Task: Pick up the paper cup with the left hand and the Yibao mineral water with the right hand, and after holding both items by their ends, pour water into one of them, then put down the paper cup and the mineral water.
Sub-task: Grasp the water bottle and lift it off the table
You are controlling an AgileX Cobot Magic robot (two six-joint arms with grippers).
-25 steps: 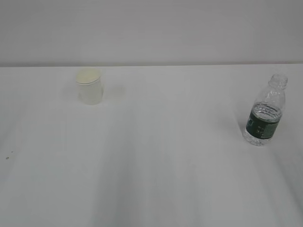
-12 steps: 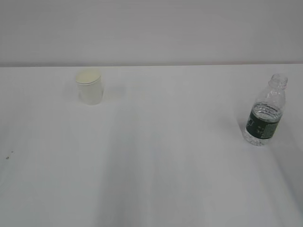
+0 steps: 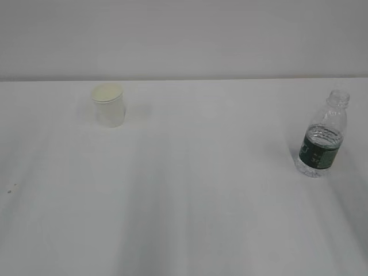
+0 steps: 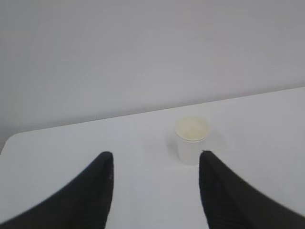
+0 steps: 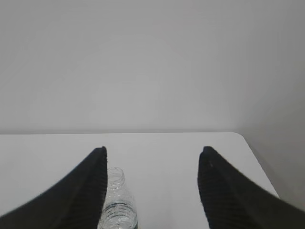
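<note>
Left fingers (image 4: 102, 171) apart, paper cup (image 4: 191, 140) ahead, untouched

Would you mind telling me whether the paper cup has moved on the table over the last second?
No. The paper cup stands upright in the same spot, just as far below the table's back edge as before.
</note>
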